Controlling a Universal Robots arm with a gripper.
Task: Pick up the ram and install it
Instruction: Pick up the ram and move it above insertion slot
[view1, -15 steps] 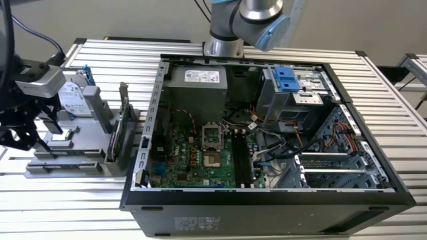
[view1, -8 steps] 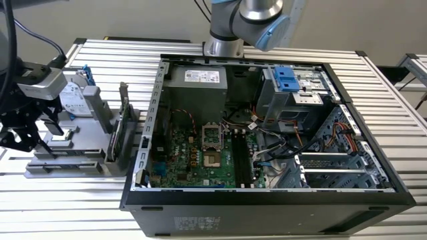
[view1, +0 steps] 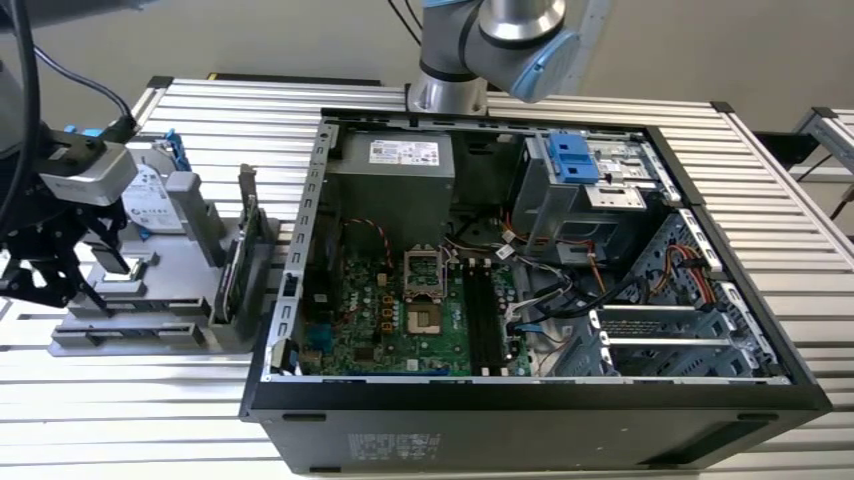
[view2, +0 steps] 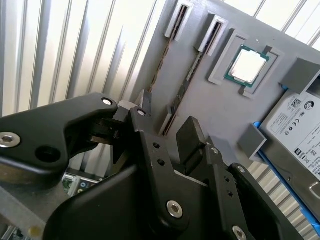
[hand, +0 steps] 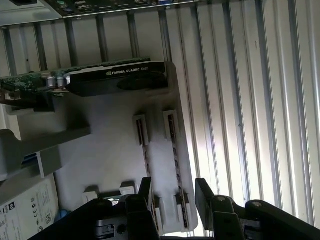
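In the exterior view, the open computer case (view1: 534, 430) stood in the middle of the slatted tabletop (view1: 781, 210). Inside it I could see the green motherboard (view1: 400, 310), the grey power supply (view1: 394, 190) and a tangle of cables (view1: 574, 290). Towards the tabletop's edge on the exterior view's left lay a grey parts holder (view1: 127, 340). It carried a hard drive (view1: 154, 205) and a graphics card (view1: 250, 250) stood on edge. The gripper (view1: 96, 278) hung over that holder, partly cut off by the picture's border. The arm (view1: 501, 45) was cut off as well.

In the first wrist view, the holder's two narrow slots each held a stick on edge. The ram (hand: 176, 160) sat in the slot by the holder's outer edge, with a second stick (hand: 146, 155) just beside it. The black fingers (hand: 202, 192) were spread apart and gripped nothing. The slots' near ends showed between them, and the ram ran into the gap.

In the second wrist view, the fingers likewise stood apart above the holder. A processor chip (view2: 246, 65) lay in a square recess beyond the slots, and the hard drive ran out of the picture. I couldn't tell whether a finger touched the ram.
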